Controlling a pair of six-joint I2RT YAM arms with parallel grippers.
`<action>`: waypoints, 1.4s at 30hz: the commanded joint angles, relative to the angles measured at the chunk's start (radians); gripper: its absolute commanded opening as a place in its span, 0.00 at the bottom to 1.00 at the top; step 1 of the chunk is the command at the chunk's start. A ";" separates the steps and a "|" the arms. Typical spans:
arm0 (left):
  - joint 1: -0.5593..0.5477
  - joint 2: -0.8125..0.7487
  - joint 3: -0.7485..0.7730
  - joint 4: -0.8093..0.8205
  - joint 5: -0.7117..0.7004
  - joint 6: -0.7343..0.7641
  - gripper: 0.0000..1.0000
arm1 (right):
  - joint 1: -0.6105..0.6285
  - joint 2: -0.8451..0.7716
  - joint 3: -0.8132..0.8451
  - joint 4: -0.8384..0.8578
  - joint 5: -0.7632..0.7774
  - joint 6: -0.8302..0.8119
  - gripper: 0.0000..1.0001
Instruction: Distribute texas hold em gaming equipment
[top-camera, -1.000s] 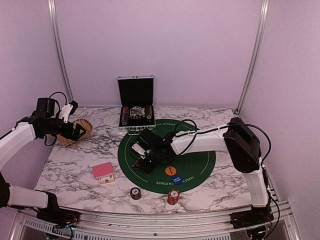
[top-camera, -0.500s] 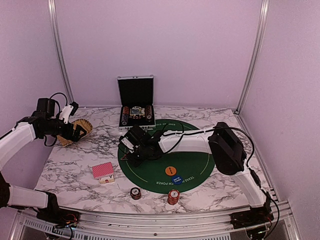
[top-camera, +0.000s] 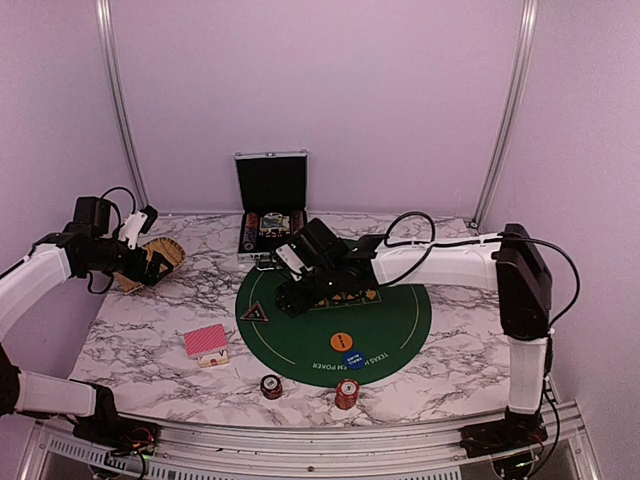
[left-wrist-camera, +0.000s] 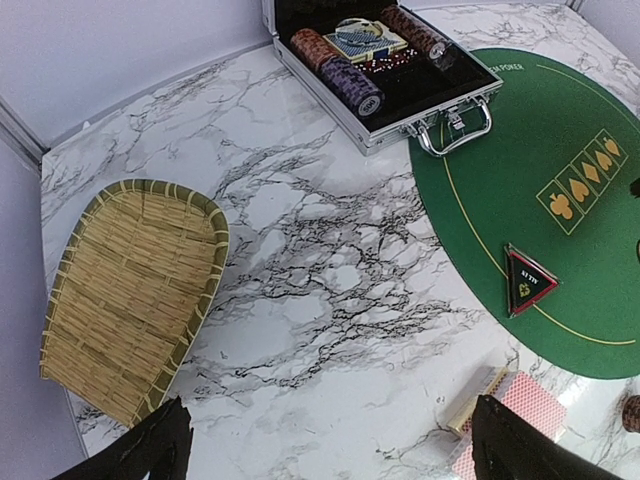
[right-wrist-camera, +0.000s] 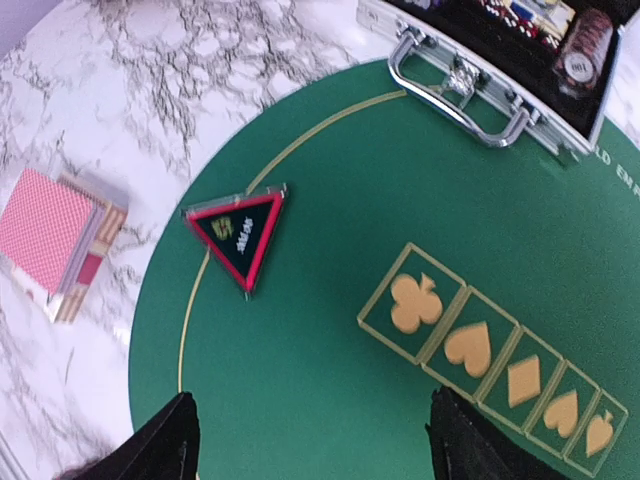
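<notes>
A black triangular marker (top-camera: 258, 312) with a red border lies flat on the left edge of the green poker mat (top-camera: 395, 320). My right gripper (top-camera: 292, 293) hovers open just right of it, nothing between its fingers; the marker (right-wrist-camera: 238, 228) sits ahead of the right gripper (right-wrist-camera: 315, 450). An orange disc (top-camera: 342, 341) and a blue disc (top-camera: 352, 359) lie at the mat's front. Two chip stacks (top-camera: 271, 386) (top-camera: 347, 393) stand near the front edge. Red-backed cards (top-camera: 206, 343) lie left of the mat. My left gripper (top-camera: 150, 262) hangs open over the marble, empty (left-wrist-camera: 330, 455).
An open silver-edged black case (top-camera: 272, 215) with chip rows stands at the back, its handle (right-wrist-camera: 470, 100) touching the mat. A woven tan tray (left-wrist-camera: 130, 300) lies at the back left beside my left gripper. Printed suit symbols (right-wrist-camera: 490, 350) mark the mat.
My right gripper has opened and pulled back toward the case, leaving the triangular marker lying on the mat's left edge. The left arm has stayed still.
</notes>
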 joint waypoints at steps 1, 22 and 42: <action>0.006 -0.016 0.033 -0.036 0.021 0.014 0.99 | -0.019 -0.133 -0.169 0.003 0.032 0.041 0.79; 0.005 -0.013 0.041 -0.047 0.027 0.024 0.99 | -0.046 -0.241 -0.472 0.000 0.039 0.103 0.87; 0.004 -0.018 0.042 -0.048 0.024 0.030 0.99 | -0.008 -0.182 -0.474 0.004 0.044 0.113 0.69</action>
